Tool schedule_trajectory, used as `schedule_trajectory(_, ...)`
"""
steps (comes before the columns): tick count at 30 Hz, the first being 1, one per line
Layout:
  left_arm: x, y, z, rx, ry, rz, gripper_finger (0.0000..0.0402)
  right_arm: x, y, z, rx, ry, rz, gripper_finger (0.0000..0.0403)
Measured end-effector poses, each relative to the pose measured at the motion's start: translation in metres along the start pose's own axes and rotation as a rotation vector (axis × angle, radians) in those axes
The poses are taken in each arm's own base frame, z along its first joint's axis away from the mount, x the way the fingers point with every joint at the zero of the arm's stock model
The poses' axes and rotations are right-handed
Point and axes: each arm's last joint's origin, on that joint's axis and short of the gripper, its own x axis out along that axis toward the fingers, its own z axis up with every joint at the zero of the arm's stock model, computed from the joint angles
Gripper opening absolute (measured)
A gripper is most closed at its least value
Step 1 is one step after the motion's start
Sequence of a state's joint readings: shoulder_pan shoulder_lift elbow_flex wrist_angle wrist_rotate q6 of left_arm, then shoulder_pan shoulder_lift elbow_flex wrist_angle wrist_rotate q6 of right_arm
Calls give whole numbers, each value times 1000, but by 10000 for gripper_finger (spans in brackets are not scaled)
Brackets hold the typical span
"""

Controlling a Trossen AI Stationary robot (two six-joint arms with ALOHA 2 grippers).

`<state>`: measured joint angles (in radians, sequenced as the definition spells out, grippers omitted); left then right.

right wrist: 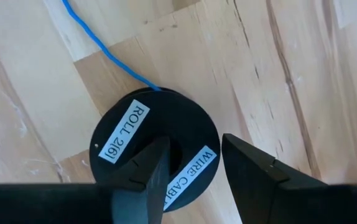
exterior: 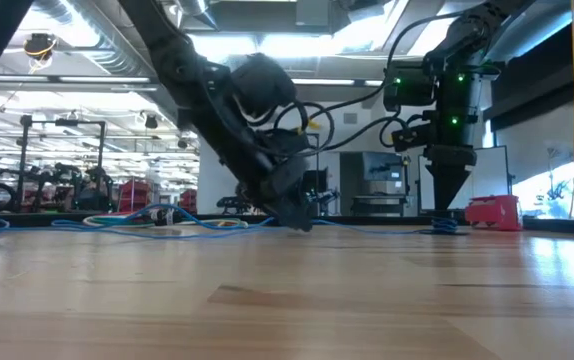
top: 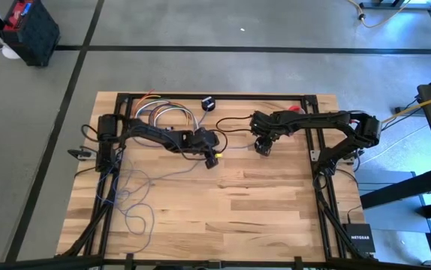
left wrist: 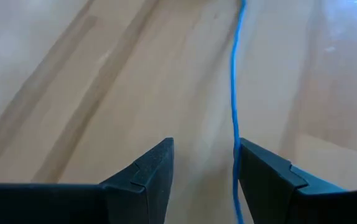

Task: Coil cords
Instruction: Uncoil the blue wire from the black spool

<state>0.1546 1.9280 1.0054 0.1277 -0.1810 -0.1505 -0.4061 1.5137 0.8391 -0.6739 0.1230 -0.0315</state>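
Left pincer (left wrist: 203, 180): mine, released; one cord (left wrist: 234, 93) between fingers.
Right pincer (right wrist: 194, 168): mine, released over one black spool (right wrist: 160, 149).

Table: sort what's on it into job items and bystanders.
Job:
- blue cord, loose loops
- black spool at the cord's end
- second black spool
- left claw, open around the cord
- right claw, open over the spool

Bystanders:
- bundle of coloured wires
- red box

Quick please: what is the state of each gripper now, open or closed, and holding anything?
Left gripper: open, low over the table, the blue cord running beside one finger, not gripped.
Right gripper: open, just above the black spool, not holding it.
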Motion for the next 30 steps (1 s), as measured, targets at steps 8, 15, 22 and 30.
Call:
schedule_trajectory(8, 1, 5, 0, 31, 4, 10, 111, 0, 0, 0, 0, -2, 0, 152)
schedule_trajectory(15, 0, 1, -1, 73, 7, 5, 9, 0, 0, 0, 0, -1, 0, 152)
schedule_trajectory(22, -14, -20, -12, 114, 136, -8, 4, 0, 0, 0, -1, 4, 1, 152)
schedule_trajectory(30, -64, -64, -37, 191, 336, 33, 2, 0, 0, 0, -1, 5, 2, 152)
